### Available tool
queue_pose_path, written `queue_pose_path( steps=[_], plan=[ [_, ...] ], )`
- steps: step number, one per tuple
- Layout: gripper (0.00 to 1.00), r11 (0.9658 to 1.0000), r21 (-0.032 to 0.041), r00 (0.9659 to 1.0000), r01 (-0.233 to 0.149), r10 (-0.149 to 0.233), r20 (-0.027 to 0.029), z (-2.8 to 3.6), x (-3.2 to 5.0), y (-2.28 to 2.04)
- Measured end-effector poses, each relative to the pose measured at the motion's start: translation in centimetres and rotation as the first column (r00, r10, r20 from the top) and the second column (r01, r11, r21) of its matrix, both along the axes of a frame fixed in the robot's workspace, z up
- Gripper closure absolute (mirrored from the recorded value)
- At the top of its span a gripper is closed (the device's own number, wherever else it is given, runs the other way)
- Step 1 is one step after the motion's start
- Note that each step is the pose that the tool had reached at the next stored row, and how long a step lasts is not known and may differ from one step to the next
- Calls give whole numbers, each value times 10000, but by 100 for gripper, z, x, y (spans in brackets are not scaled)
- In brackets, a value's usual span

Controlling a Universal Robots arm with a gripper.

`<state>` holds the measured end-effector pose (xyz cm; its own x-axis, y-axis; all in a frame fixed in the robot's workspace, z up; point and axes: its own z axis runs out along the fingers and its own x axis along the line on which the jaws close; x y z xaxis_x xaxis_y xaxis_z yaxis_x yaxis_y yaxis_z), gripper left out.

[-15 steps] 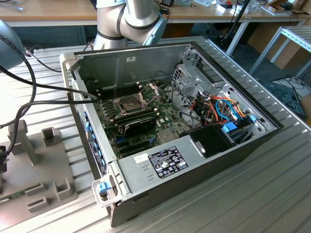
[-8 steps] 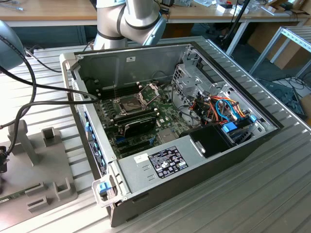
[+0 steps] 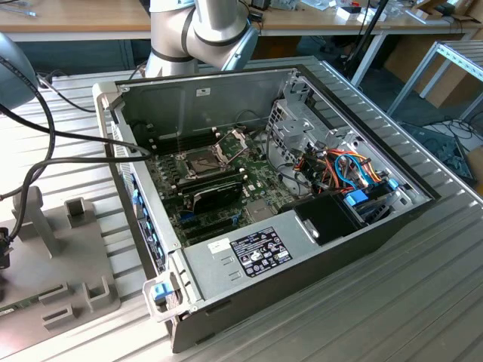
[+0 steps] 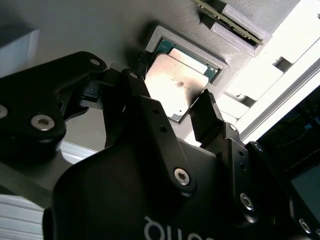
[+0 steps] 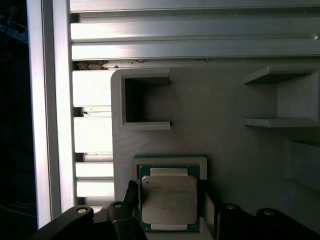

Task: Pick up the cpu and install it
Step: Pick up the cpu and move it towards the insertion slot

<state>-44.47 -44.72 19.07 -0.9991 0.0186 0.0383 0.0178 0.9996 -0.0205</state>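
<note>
Straddling the cpu (image 5: 169, 202), the gripper (image 4: 172, 95) has its jaws spread just wider than the chip, one finger at each of two opposite sides; contact not discernible. Flat, metal top up, the cpu lies in a square recess of the grey fixture (image 5: 235, 145) on the ribbed table (image 5: 190, 47).

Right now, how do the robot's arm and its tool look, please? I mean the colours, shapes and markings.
The arm is made of round silver-grey tubes, with a pale blue-grey cap at the joint. In the second wrist view the tool is matte black, built of flat, rounded link plates with silver screw heads, and its body bears white lettering. Its two fingers are narrow black bars.
</note>
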Motion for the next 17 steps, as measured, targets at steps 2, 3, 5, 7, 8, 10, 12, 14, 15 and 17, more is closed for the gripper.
queue_pose_path(
  steps=[2, 3, 5, 7, 8, 10, 12, 14, 15, 17],
  plan=[
    [38, 10000, -1, 10000, 0, 0, -1, -4, 0, 0],
    [38, 10000, -1, 10000, -1, 1, -1, -4, 0, 0],
    [38, 10000, -1, 10000, -1, 1, -1, -4, 0, 0],
    [38, 10000, 0, 10000, 0, 0, 0, -5, 0, 0],
    [38, 10000, 0, 10000, 0, 0, 0, -5, 0, 0],
    [38, 10000, 0, 10000, -1, 1, 0, -5, 0, 0],
    [38, 10000, 0, 10000, 0, 0, 0, -5, 0, 0],
    [38, 10000, 0, 10000, -22, 22, -1, -5, -1, 0],
    [38, 10000, 0, 10000, -54, 54, 0, -5, -1, 0],
    [38, 10000, 0, 10000, -98, 98, 0, -5, -1, 0]
  ],
)
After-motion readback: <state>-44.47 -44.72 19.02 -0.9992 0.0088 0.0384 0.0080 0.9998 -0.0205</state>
